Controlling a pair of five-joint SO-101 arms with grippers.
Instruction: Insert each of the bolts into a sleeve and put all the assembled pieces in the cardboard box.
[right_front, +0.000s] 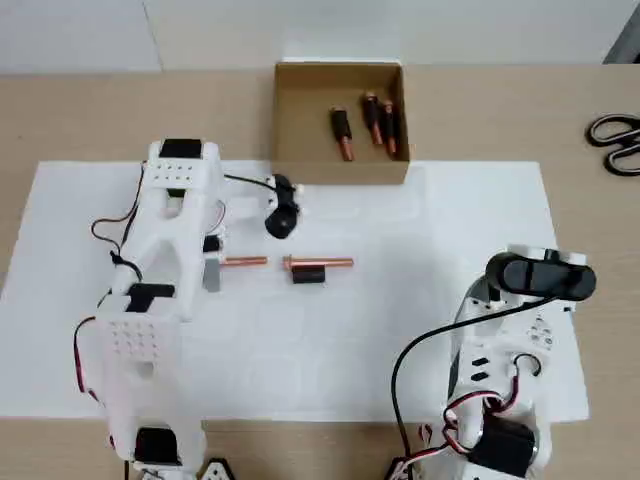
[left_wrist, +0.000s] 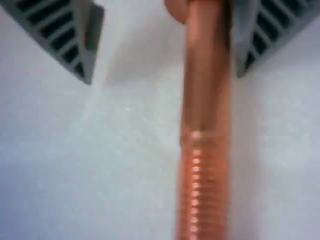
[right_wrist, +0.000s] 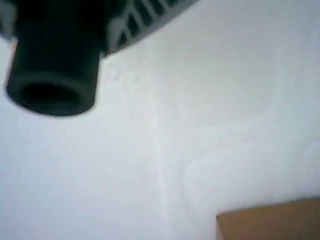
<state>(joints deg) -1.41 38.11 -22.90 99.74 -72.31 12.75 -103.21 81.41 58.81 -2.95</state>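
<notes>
Copper bolt (left_wrist: 205, 125), left gripper (left_wrist: 165, 77) spread wide around it

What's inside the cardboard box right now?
The cardboard box holds three sleeved bolts: one, another, a third. The black sleeves cover each bolt's middle; whatever lies beneath them is hidden.

A light wood-grain tabletop (right_front: 100, 110) fills the scene, most of it covered by a white sheet (right_front: 420, 330). Black-handled scissors (right_front: 615, 140) lie at its far right edge. A pale wall (right_front: 200, 30) runs behind.
</notes>
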